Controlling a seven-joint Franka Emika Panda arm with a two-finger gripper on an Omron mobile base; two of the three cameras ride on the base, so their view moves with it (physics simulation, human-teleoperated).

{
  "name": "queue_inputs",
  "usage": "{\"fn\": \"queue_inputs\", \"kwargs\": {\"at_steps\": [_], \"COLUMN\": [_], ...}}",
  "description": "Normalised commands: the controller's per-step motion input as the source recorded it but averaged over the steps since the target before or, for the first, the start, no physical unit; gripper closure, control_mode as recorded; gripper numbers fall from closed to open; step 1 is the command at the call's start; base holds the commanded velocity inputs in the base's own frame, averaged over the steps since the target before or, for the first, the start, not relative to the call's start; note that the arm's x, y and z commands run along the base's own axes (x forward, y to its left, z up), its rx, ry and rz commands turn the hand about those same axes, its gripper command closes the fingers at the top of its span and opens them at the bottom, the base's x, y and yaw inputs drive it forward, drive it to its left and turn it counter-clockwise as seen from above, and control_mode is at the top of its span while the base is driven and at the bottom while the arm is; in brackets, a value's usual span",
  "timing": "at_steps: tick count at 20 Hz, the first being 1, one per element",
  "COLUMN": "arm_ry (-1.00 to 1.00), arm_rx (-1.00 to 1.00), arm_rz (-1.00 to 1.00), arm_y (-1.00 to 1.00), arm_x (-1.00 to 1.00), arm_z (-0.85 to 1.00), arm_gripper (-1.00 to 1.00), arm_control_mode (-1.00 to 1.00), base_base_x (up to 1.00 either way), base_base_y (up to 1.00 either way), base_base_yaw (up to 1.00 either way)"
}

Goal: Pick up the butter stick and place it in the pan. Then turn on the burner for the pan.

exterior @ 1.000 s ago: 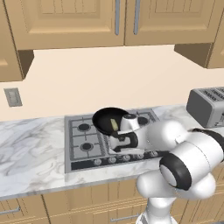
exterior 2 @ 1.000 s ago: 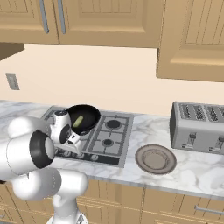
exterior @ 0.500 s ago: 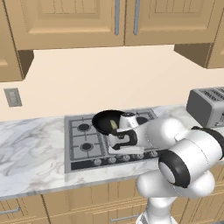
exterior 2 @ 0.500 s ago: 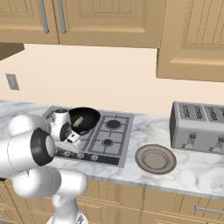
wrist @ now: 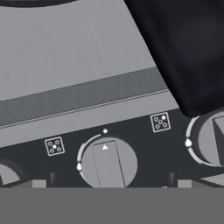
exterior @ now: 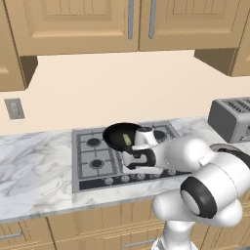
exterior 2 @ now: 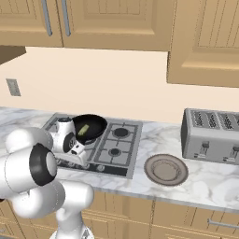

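Observation:
The black pan (exterior: 118,135) sits on the stove's rear middle burner, its long handle (wrist: 183,52) pointing toward the front. The pale yellow butter stick (exterior: 128,140) lies inside the pan (exterior 2: 89,127), and it shows as butter (exterior 2: 83,130) from the right side too. My gripper (wrist: 111,184) is open and points down at the stove's front control strip. A round knob (wrist: 107,162) lies between its two fingertips. Nothing is held.
A second knob (wrist: 212,140) sits to the right of the first, under the pan handle. The grey-brown plate (exterior 2: 165,169) lies on the marble counter right of the stove (exterior 2: 116,151). A toaster (exterior 2: 214,137) stands beyond it. Wooden cabinets hang overhead.
My hand has sunk a little closer to the front knob row. The pan has settled a little flatter, and the butter has shifted slightly with it.

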Motion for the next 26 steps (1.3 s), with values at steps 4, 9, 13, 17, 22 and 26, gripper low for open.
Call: {"fn": "queue_inputs", "kwargs": {"at_steps": [4,9,13,17,22,26], "arm_ry": [0.00,0.01,0.01,0.02,0.02,0.00], "arm_rx": [0.00,0.00,0.00,0.00,0.00,0.00], "arm_rz": [0.00,0.00,0.00,0.00,0.00,0.00], "arm_y": [0.00,0.00,0.00,0.00,0.00,0.00], "arm_x": [0.00,0.04,0.22,0.18,0.01,-0.02], "arm_z": [-0.08,-0.12,-0.01,-0.02,-0.19,-0.19], "arm_gripper": [-1.00,-1.00,-1.00,-1.00,-1.00,-1.00], "arm_control_mode": [-1.00,-1.00,-1.00,-1.00,-1.00,-1.00], "base_base_x": [0.00,0.00,0.00,0.00,0.00,0.00], "base_base_y": [0.00,0.00,0.00,0.00,0.00,0.00], "base_base_yaw": [0.00,0.00,0.00,0.00,0.00,0.00]}}
